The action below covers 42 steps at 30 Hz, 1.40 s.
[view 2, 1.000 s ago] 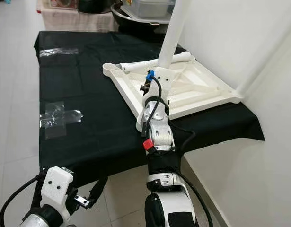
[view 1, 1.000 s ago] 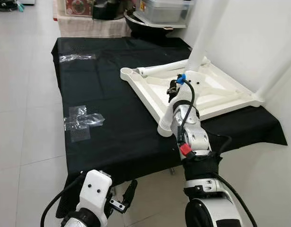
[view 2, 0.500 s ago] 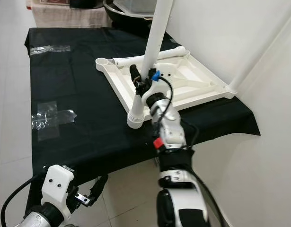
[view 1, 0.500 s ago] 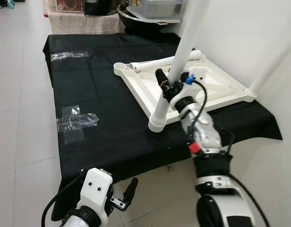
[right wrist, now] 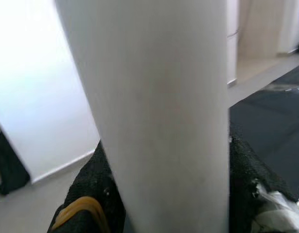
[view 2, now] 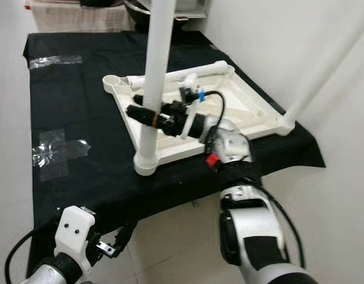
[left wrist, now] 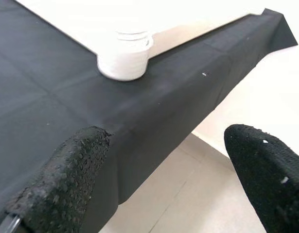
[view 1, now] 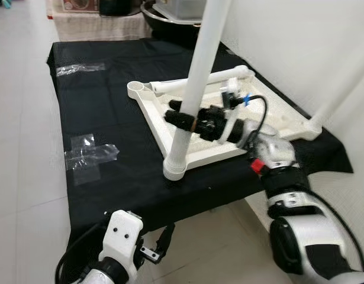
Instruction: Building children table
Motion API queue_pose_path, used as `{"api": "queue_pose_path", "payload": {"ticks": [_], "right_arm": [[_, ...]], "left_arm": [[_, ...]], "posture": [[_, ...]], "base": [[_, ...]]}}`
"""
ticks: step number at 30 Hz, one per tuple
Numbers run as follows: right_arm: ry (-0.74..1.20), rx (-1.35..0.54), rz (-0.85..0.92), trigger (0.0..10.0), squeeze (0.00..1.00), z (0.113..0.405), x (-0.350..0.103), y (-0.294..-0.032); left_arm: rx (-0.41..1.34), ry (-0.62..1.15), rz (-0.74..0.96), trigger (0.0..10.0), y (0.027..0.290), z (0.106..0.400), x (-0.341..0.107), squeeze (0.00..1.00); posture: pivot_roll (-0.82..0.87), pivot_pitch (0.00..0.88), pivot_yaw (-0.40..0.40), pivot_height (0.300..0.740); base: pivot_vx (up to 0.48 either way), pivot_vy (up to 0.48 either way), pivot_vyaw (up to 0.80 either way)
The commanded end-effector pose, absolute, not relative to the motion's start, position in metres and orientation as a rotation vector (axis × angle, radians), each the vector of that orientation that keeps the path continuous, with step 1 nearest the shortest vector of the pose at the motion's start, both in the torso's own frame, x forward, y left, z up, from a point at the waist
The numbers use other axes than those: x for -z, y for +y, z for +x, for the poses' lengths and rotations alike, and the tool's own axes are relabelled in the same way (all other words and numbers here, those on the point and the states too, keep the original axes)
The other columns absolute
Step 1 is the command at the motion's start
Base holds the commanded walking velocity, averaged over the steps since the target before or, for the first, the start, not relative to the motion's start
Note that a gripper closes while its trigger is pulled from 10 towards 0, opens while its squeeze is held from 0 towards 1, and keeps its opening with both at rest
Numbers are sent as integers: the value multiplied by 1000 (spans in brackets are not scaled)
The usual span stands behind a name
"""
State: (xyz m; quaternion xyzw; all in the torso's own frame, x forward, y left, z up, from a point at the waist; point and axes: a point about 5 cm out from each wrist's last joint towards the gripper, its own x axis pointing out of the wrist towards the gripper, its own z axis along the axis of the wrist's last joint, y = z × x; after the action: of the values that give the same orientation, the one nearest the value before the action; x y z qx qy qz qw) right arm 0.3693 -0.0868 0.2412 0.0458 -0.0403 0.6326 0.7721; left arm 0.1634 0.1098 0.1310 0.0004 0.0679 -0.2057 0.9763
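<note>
The right gripper (view 1: 184,120) is clamped around a white table leg (view 1: 196,89), which stands upright in the near corner socket of the upturned white tabletop (view 1: 276,112) on the black cloth (view 1: 110,118). The right wrist view shows the leg (right wrist: 154,111) pressed between both black fingers (right wrist: 91,189). The left gripper (left wrist: 164,179), fingers spread wide and empty, is level with the table's edge, just beyond it; its wrist view shows the socket (left wrist: 124,53), probably seated flat on the cloth.

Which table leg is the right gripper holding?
The upright leg at the near corner of the tabletop; right gripper clamps it. Another leg lies flat.
</note>
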Motion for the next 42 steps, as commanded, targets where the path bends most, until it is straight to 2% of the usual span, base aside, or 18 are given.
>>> {"api": "queue_pose_path", "payload": {"ticks": [1,5,6,7,13,14,15,16,19,21,22,24,33,34,35,36,37,42], "right_arm": [[-22,-1402,60,10000,0,369,-229,-76],[-26,-1393,-36,10000,0,370,-226,-66],[-26,-1357,-35,392,0,371,-224,-65],[-36,-1283,-14,0,0,374,-223,-64],[-90,-1163,33,0,0,378,-224,-65],[-109,-1027,59,0,0,383,-224,-70],[-109,-1027,59,0,0,383,-224,-70],[-95,-863,91,0,0,390,-223,-76],[-95,-863,91,0,0,390,-223,-76],[-28,-333,78,0,0,401,-215,-103],[-11,-140,70,0,0,400,-212,-115],[20,78,119,0,0,392,-207,-120],[-17,222,185,0,0,379,-209,-99],[-29,180,230,10000,0,379,-211,-88],[-51,153,255,10000,1000,378,-215,-79],[-51,153,255,10000,1000,378,-215,-79],[-70,89,294,10000,1000,375,-219,-68],[-118,106,237,10000,1000,374,-223,-78]], "left_arm": [[417,155,-8,10000,108,160,-129,0],[417,155,-8,10000,107,159,-129,0],[416,156,-9,10000,107,159,-129,0],[417,157,-10,10000,107,159,-128,0],[418,159,-11,10000,107,158,-128,0],[419,159,-11,10000,107,158,-128,0],[419,159,-11,10000,107,158,-128,0],[419,160,-11,10000,107,158,-127,0],[419,160,-11,10000,107,158,-127,0],[422,162,-7,10000,108,159,-126,0],[423,162,-6,10000,109,160,-126,0],[425,162,-4,10000,109,160,-126,0],[424,160,-2,10000,109,161,-126,0],[425,160,-2,10000,108,161,-127,0],[426,160,-3,10000,108,161,-127,0],[426,160,-3,10000,108,161,-127,0],[426,160,-3,10000,108,161,-127,0],[426,161,-5,10000,108,161,-127,0]], "posture": [[172,121,-187,740],[176,118,-189,740],[173,113,-185,740],[171,107,-185,740],[169,105,-182,740],[169,105,-182,740],[169,105,-182,740],[167,95,-181,740],[167,95,-181,740],[154,97,-174,740],[154,97,-174,740],[153,98,-175,740],[158,101,-174,740],[158,109,-172,740],[158,109,-172,740],[158,109,-172,740],[155,108,-170,740],[150,112,-173,740]], "base": [[0,0,0],[0,0,0],[0,0,0],[0,0,0],[0,0,0],[0,0,0],[0,0,0],[0,0,0],[0,0,0],[0,0,0],[0,0,0],[0,0,0],[0,0,0],[0,0,0],[0,0,0],[0,0,0],[0,0,0],[0,0,0]]}}
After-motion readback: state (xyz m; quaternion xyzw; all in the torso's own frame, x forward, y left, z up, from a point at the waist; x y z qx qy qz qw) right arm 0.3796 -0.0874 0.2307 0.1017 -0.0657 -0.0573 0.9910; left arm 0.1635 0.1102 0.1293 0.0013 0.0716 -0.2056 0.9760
